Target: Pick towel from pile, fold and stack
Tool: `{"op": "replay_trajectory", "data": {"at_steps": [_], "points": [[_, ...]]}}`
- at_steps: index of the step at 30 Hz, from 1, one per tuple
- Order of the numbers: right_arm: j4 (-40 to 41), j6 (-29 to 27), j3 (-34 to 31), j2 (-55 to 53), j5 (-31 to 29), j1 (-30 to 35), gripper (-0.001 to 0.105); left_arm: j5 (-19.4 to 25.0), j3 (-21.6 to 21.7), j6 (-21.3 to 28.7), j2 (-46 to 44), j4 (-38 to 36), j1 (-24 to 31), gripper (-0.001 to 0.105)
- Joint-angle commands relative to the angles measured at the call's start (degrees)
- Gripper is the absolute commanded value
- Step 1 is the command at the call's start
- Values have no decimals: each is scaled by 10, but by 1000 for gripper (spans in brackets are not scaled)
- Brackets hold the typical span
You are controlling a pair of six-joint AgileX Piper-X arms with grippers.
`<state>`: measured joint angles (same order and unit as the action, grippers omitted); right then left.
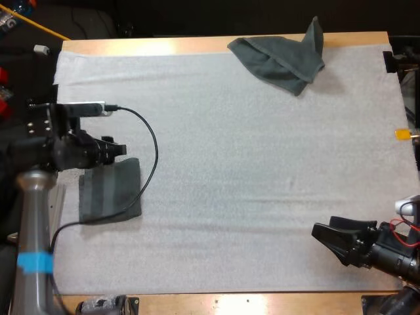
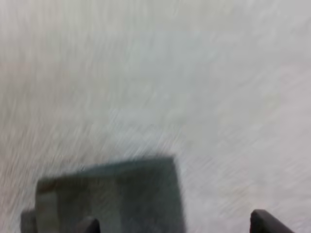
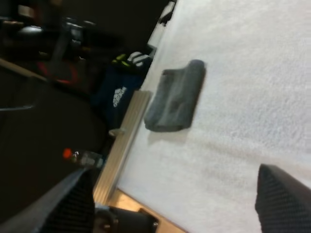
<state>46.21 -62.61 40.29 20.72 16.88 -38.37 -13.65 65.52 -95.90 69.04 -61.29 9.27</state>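
Towels, qty 2: folded towel at mat left edge, crumpled towel at mat far edge. Jaws wide, empty: left gripper, right gripper.

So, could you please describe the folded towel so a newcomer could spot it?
Start at the white mat and go to its left edge, by my left gripper. The folded towel lies flat there as a neat rectangle, unlike the crumpled towel at the far edge.

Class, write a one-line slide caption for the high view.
Towel folding: left gripper by a folded towel, right gripper open at the mat's right side, crumpled towel at its far edge.
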Motion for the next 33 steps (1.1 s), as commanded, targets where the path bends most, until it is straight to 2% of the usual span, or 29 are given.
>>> {"op": "replay_trajectory", "data": {"at_steps": [1, 6, 16, 25, 28, 33], "points": [[-1, -28, -2, 4, 0, -2, 67, -19, 6, -12, -20, -6, -2, 59], [-7, -72, -3, 50, -4, -2, 67, -50, 6, -29, -86, -3, -2, 59], [-54, -145, -3, 189, -4, 29, 67, -55, 6, -29, -158, -20, -2, 59], [-80, -190, -3, 238, 0, 168, 67, -54, 6, -28, -183, -32, -68, 59], [-58, -205, 5, 237, 11, 222, 67, -54, 6, -26, -183, -32, -93, 59], [4, -275, 34, 237, 14, 321, 67, -45, 6, -16, -183, -38, -124, 59]]}}
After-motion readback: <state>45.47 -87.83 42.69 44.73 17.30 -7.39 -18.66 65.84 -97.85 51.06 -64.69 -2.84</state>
